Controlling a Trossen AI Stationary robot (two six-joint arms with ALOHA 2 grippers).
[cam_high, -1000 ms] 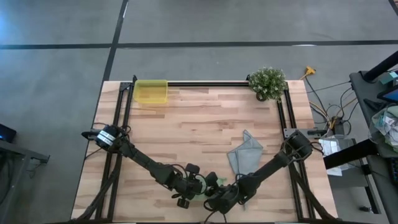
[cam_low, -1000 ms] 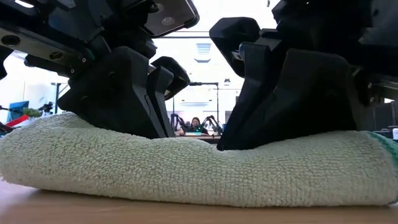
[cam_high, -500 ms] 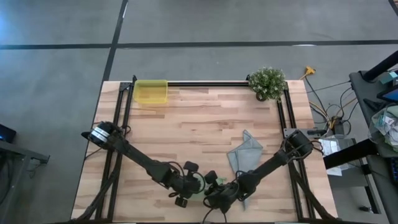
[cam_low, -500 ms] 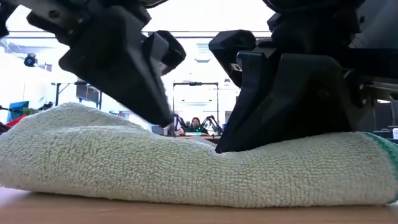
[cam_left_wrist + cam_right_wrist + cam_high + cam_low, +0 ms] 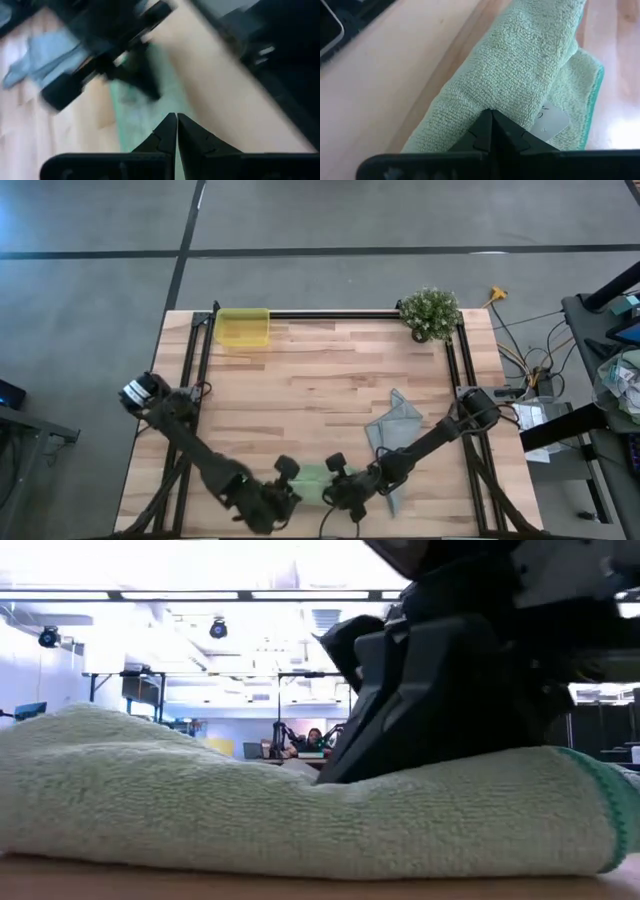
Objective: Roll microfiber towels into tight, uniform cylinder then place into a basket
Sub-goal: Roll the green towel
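The light green microfiber towel [image 5: 300, 820] lies folded into a thick roll on the table near the front edge, its white tag [image 5: 551, 121] at one end. My right gripper [image 5: 490, 119] is shut, with its tips on top of the roll. My left gripper [image 5: 176, 122] is also shut and hovers above the roll's left end [image 5: 300, 480], touching nothing. The grey-blue towel [image 5: 392, 425] lies crumpled flat on the table to the right. The yellow basket [image 5: 243, 327] stands at the far left corner. My right gripper presses its shut fingertips [image 5: 345, 772] down on the top of the green roll, right of its middle [image 5: 470, 107]. The fingers slant down from the table's right side. The roll lies on the table and is dented under the tips.
A potted plant [image 5: 430, 312] stands at the far right corner. A black metal frame [image 5: 330, 313] runs along the table's far, left and right sides. The bare wood in the middle [image 5: 310, 390] is free room.
My left gripper, still shut, has lifted off the green roll and swung up and toward the table's near left, leaving the low view. The roll's left part has risen where it was pressed. My right gripper has stayed pressing on the roll.
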